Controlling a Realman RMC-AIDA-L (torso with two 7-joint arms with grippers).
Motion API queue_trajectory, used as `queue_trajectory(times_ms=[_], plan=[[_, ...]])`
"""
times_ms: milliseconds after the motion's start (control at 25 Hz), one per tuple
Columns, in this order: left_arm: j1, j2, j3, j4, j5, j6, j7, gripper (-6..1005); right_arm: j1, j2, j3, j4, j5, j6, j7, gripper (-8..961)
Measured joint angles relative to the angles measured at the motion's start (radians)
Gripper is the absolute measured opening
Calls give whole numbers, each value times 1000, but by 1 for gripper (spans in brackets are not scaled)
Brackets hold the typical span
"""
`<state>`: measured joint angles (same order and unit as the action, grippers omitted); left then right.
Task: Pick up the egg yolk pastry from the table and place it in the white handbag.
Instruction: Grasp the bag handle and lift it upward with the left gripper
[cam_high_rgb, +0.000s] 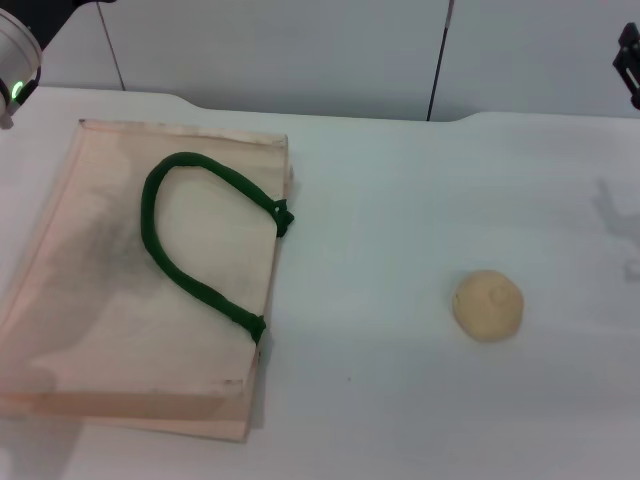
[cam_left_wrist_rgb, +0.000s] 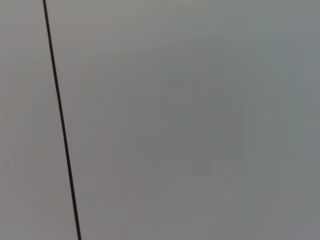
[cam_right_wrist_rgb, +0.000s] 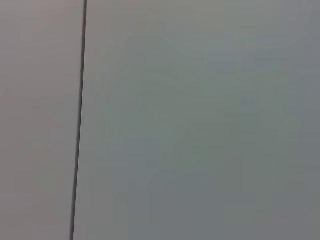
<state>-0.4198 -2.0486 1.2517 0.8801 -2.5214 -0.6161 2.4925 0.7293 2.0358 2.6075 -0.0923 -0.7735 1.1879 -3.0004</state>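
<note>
the egg yolk pastry (cam_high_rgb: 488, 305) is seen lying alone on the white table (cam_high_rgb: 400, 200), well apart from the white handbag (cam_high_rgb: 120, 300), which is laid flat at the left (green handle (cam_high_rgb: 190, 275) on top). the left gripper (cam_high_rgb: 15, 70) and right gripper (cam_high_rgb: 628, 60) are glimpsed at the far corners; whether either is spread or closed cannot be told.

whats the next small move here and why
Probably bring the right gripper down and in toward the pastry. The pastry sits bare on the table, on the robot's right, well apart from the bag, which lies flat. Both arms are up at the far corners, the left gripper beyond the bag, so nothing is held yet.
</note>
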Motion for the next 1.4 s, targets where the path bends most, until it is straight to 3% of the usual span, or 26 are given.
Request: queue_trajectory(times_ms=[1120,1240,1400], plan=[[14,8,1,4,34,-5,-54,348,0,-6,-35,5,-2,-28,0,769],[49,11,50,89,89,24,-129,345,-5,-7,-35,5,-2,-38,0,769],[148,15,150,326,221,195,-317,340,-9,-8,-35,4,-2,-47,1,769]])
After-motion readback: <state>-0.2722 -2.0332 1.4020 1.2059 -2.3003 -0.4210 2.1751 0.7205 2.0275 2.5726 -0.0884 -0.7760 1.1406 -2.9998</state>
